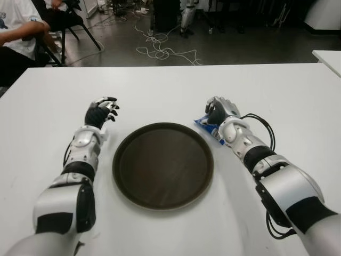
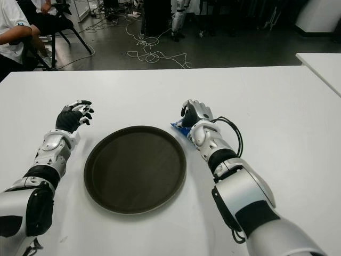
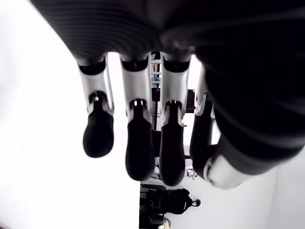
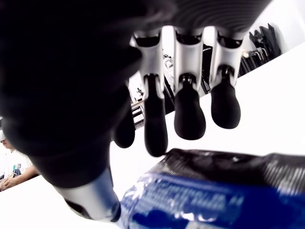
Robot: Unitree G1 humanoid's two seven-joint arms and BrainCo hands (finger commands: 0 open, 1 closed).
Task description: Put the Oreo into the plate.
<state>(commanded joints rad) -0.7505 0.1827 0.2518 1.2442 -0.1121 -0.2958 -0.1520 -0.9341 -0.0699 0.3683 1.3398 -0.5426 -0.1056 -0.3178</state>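
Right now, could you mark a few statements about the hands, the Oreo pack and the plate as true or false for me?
1. The plate has nothing in it. True.
2. The Oreo pack lies at the plate's left side. False: it lies on the table just beyond the plate's right rim.
3. The right hand is over the Oreo pack with fingers extended, not closed around it. True.
4. The left hand holds the Oreo pack. False: it holds nothing and shows to the left of the plate.
5. A person sits at the far left beyond the table. True.
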